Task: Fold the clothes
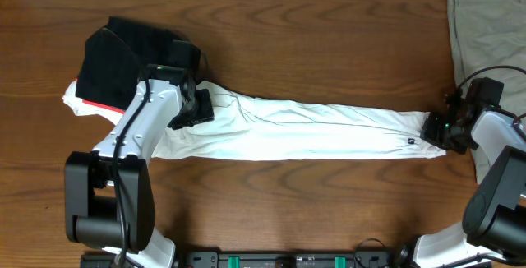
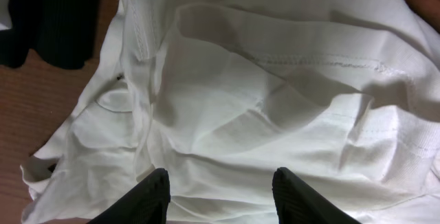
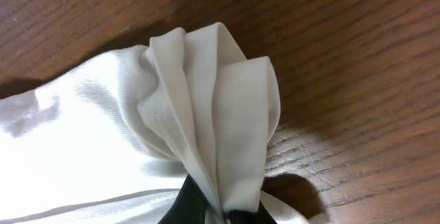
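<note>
Your right gripper (image 3: 218, 211) is clamped on the bunched end of the white T-shirt (image 1: 312, 128); pleats of cloth fan out just above its tips. Your left gripper (image 2: 221, 198) stands with jaws apart over the rumpled opposite end, gripping nothing. The shirt lies drawn into a long narrow band across the wooden table (image 1: 312, 38); its left end meets the black folded garment (image 1: 131, 54). Judgement: the stretching-out step is in hand. The chest lettering is not visible; the left arm covers that end from overhead; whether the left fingertips touch cloth cannot be told.
</note>
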`<state>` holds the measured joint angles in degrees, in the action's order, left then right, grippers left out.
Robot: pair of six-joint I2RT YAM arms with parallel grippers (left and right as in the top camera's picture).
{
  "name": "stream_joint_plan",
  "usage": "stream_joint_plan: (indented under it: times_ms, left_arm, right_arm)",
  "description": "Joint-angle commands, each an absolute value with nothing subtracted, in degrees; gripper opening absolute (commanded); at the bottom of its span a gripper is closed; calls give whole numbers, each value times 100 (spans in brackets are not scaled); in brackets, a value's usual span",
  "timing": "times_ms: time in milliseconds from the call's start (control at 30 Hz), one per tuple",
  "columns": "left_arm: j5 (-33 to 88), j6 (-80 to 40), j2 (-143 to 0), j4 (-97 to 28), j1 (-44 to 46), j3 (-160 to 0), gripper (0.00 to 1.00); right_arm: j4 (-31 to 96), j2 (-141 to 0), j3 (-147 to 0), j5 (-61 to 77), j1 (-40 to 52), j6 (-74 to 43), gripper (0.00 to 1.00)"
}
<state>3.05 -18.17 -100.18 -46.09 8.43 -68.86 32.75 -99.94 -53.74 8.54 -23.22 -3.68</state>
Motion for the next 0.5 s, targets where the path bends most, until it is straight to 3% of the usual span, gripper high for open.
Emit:
stream_joint_plan:
  times_ms: [0,367,467]
  left_arm:
    - [338,-1767,-9815,-4626,825,-7054,51]
    - [336,-1769,-8676,-4797,543,-7087,51]
    - [336,-1791,-8427,-4888,377,-7087,56]
  right_arm:
    - [3400,-10071,-5509,910,-2375,-384,1]
    - [4189,-10071,-6812,954,-2974,-379,1]
    - [4453,-10071,-7089,1221,-3081,-235,1]
